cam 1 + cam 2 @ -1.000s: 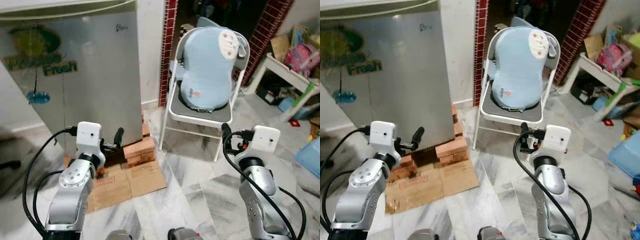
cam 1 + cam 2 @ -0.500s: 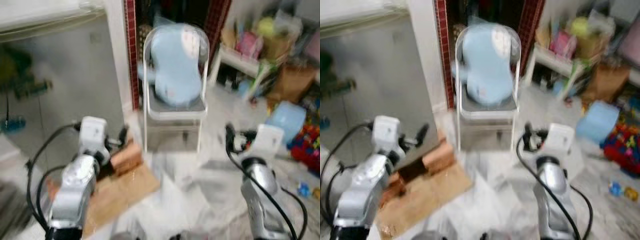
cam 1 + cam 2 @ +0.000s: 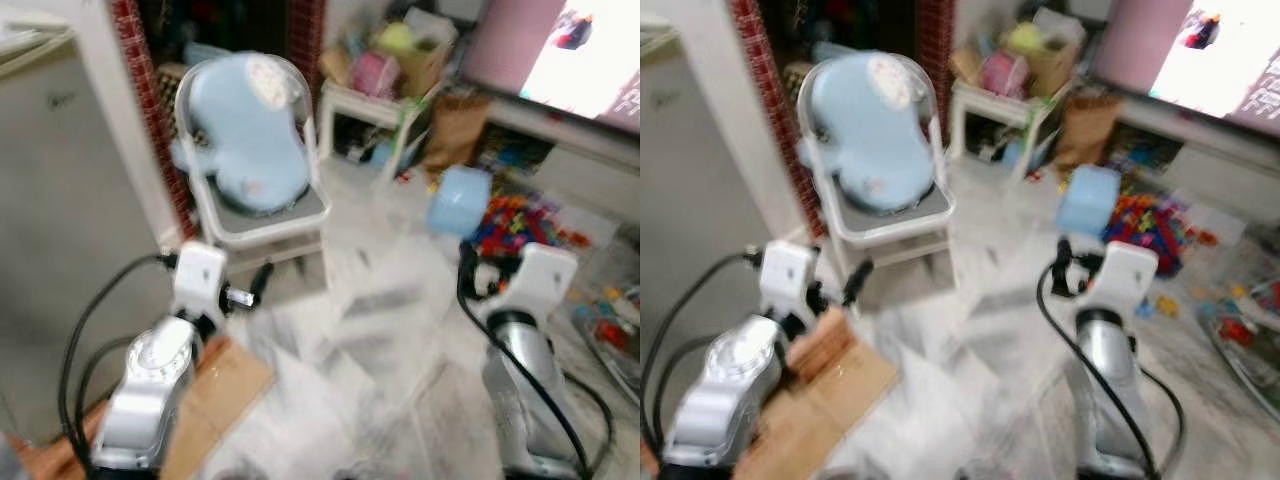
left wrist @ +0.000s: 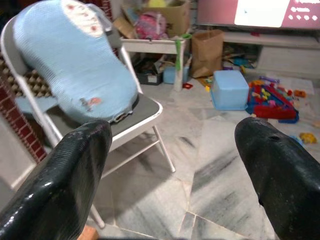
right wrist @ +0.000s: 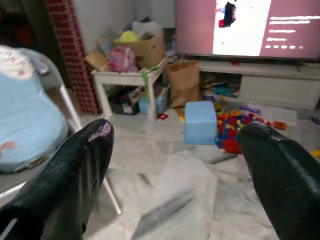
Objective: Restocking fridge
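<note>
The grey fridge (image 3: 50, 200) stands shut at the far left, its door facing me. Both arms are raised in front of me over the marble floor. My left gripper (image 4: 172, 131) is open with nothing between its fingers, and it points towards a folding chair (image 3: 250, 215) to the right of the fridge. My right gripper (image 5: 176, 129) is also open and empty, pointing towards the toys and the screen. The head views are blurred.
A light blue cushion (image 3: 245, 125) lies on the chair. Cardboard (image 3: 215, 385) and bricks (image 3: 820, 340) lie by the fridge's foot. To the right are a cluttered white table (image 3: 375, 100), a paper bag (image 3: 455, 125), a blue box (image 3: 458, 200), scattered toys (image 3: 520, 215) and a lit screen (image 3: 590, 50).
The camera has swung to the right: the fridge slid to the left edge, the table moved towards the middle, and the toys and screen came into view. Both arms keep the same pose.
</note>
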{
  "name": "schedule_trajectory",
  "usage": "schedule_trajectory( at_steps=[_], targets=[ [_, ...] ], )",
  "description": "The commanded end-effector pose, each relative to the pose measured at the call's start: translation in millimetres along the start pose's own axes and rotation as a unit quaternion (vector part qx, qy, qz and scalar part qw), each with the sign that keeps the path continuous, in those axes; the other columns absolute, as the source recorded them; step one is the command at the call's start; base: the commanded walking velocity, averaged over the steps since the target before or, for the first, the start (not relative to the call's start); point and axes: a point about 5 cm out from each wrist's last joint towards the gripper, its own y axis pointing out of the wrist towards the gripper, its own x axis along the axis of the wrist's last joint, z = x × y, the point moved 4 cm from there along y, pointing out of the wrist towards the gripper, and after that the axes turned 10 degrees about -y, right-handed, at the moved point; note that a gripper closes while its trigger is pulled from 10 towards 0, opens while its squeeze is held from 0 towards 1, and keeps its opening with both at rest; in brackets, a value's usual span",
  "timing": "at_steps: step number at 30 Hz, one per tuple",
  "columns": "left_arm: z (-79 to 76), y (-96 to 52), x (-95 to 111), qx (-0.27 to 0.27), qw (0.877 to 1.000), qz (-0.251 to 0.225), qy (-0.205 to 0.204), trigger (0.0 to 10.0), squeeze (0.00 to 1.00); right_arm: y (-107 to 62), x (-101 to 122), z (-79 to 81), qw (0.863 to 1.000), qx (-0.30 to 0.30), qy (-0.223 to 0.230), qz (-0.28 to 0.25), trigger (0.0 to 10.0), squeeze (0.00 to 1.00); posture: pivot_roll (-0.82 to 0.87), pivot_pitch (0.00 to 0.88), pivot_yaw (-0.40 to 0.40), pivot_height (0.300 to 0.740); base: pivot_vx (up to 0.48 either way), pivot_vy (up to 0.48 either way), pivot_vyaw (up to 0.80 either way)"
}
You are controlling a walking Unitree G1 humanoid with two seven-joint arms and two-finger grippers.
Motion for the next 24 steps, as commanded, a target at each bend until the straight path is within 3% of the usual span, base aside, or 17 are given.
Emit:
schedule_trajectory(
  at_steps=[1,24],
  targets=[
    [-8.8,1.8,3,-0.02,1.0,-0.009,-0.006,10.0,0.0,2.6,2,-6.8,1.0,-0.014,-0.003,-0.003,10.0,0.0,0.06,0.0,-0.013,0.74,0.0,0.0,-0.8],
    [-25.7,0.8,1,-0.065,0.998,-0.008,-0.022,10.0,0.0,1.3,0,1.4,1.0,-0.006,0.002,-0.003,10.0,0.0,0.05,0.0,-0.007,0.74,0.021,0.0,-0.79]
  ],
)
